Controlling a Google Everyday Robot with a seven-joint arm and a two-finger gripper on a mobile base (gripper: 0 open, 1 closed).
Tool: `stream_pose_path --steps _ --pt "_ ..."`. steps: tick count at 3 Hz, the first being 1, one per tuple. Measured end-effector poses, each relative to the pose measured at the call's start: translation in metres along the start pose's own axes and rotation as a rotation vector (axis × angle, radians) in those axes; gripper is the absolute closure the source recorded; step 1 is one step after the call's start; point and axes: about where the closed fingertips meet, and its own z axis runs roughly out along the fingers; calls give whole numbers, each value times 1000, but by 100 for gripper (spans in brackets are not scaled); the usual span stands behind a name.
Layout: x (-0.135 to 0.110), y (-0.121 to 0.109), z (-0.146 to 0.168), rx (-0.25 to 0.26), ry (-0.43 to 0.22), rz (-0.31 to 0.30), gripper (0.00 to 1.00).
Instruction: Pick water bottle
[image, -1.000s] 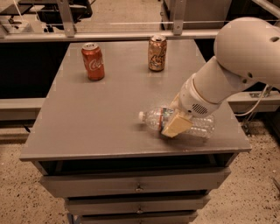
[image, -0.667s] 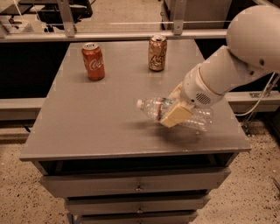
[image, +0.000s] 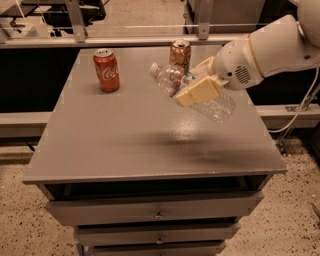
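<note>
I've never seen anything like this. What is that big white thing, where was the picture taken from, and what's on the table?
The big white thing is a robot's arm, reaching in from the right. At its end is a two-fingered tool with tan fingers, shut on a clear water bottle. It holds the bottle tilted in the air above the grey table, cap toward the upper left. Standing on the table are a red cola can and, behind the bottle, a tan can. Below the tabletop are drawers. The single picture looks down on the table from in front; where that camera is mounted cannot be told.
</note>
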Motion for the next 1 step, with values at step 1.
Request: stream_pose_path --steps 1 --pt "-8 3 -1 -6 -16 -2 100"
